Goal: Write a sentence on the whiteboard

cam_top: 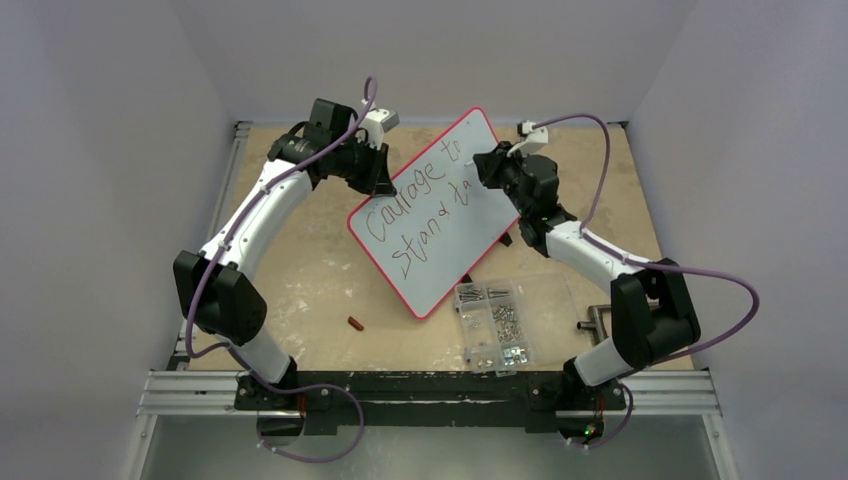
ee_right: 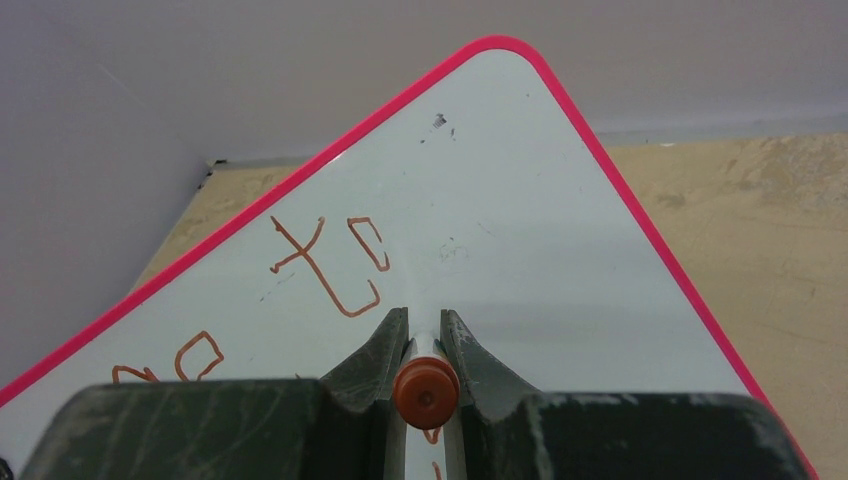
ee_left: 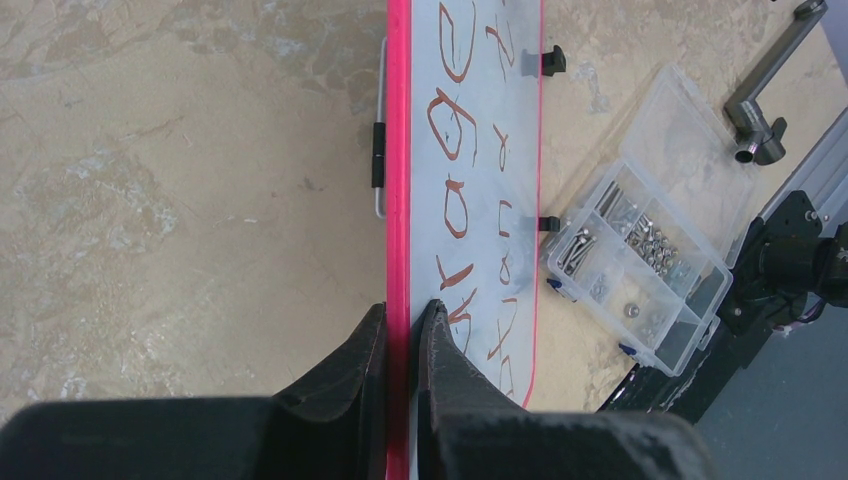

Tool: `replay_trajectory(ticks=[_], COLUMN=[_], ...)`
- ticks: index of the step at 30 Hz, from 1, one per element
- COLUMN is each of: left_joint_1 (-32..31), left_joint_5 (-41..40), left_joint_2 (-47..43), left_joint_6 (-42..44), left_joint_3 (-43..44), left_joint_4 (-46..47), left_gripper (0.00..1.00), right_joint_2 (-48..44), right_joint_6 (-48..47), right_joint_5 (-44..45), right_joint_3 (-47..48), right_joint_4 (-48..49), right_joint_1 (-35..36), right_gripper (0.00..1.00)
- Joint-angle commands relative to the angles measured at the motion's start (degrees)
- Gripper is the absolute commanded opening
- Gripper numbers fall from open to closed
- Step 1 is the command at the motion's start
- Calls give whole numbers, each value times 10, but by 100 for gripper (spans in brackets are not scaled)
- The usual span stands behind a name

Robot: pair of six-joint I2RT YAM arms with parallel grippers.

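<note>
The whiteboard (cam_top: 440,215) has a red-pink rim and stands tilted on the table. The sentence (cam_top: 420,200) on it reads "Courage to" over "stand ta" in brown marker. My left gripper (cam_top: 378,160) is shut on the whiteboard's upper left rim; in the left wrist view (ee_left: 404,318) its jaws pinch the pink rim (ee_left: 398,200). My right gripper (cam_top: 485,170) is shut on a white marker with a brown end (ee_right: 425,392), its far end against the whiteboard (ee_right: 520,220) near the last letters. The tip is hidden.
A clear compartment box of screws (cam_top: 494,325) lies just right of the board's lower corner, also in the left wrist view (ee_left: 640,270). A small brown marker cap (cam_top: 355,323) lies on the table at the left. A grey metal handle (cam_top: 596,318) lies right of the box.
</note>
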Motion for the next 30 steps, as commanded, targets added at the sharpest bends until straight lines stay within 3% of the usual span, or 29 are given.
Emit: replay_trajectory(ticks=[1,19,30], left_joint_1=[2,2,2], left_joint_5=[-98,-99,-101], left_joint_2=[-14,-16,-16], left_joint_6=[51,51,51], left_joint_3=[-5,-4,-4], left_joint_4=[-9,-11,-11], left_gripper=[0,0,0], right_joint_2=[-4,-32,-31], right_joint_6=[2,9,12], right_joint_5=[-9,-7,17], right_joint_3=[3,-85,-84], right_joint_4=[20,21,4], right_joint_1=[0,1,0], right_gripper=[0,0,0])
